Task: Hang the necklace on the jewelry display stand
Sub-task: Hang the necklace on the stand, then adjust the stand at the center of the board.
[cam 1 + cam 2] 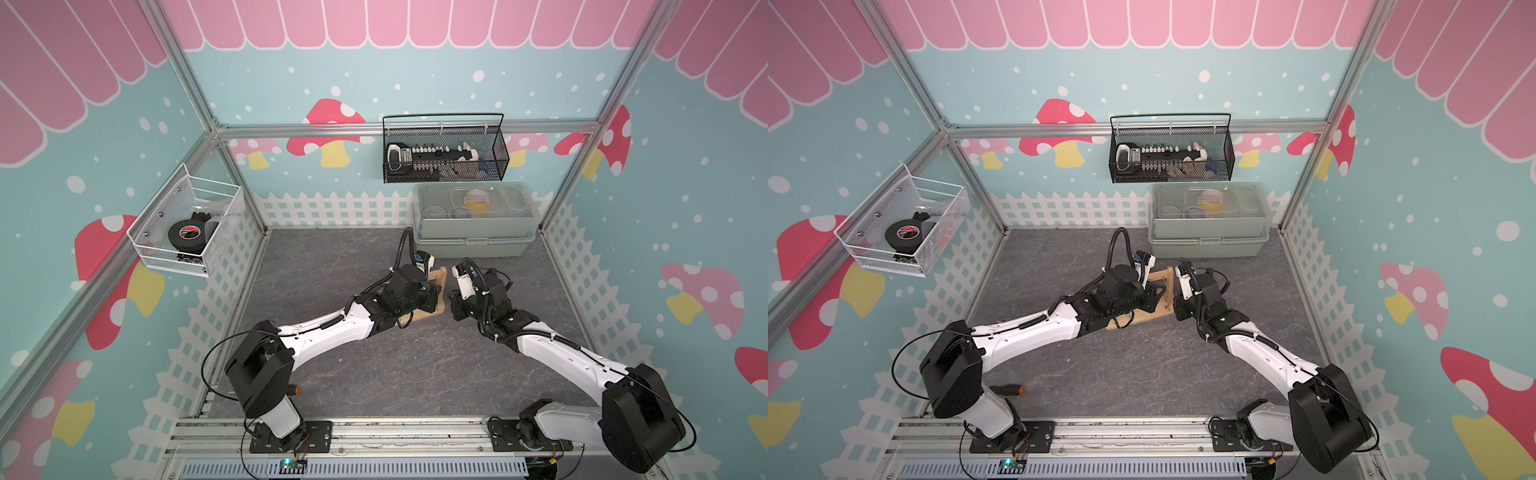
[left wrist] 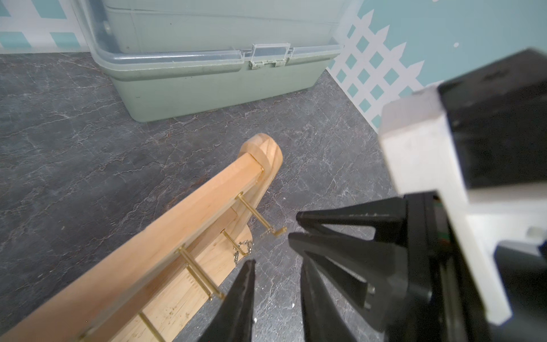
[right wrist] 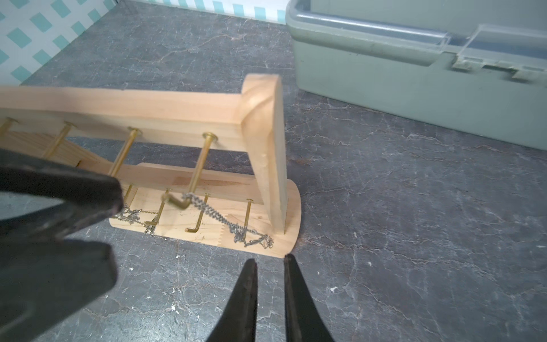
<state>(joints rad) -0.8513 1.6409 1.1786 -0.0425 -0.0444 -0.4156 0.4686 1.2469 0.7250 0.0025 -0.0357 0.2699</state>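
One silver necklace [image 3: 220,220] — hangs off pale wooden stand [image 3: 177,109]

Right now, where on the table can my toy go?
Bare table lies between the stand and the front rail, and between the stand and the left fence wall. Crowded: at the stand, beside the left gripper and right gripper.

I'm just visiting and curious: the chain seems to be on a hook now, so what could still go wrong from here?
1. The necklace lies over only the bent tip of one gold hook, its rest heaped on the base of the jewelry display stand, so it might slip off.
2. The right gripper, jaws slightly apart, sits close to that heap; pulling back could snag it.
3. The left gripper is beside the stand; a bump might shift it.
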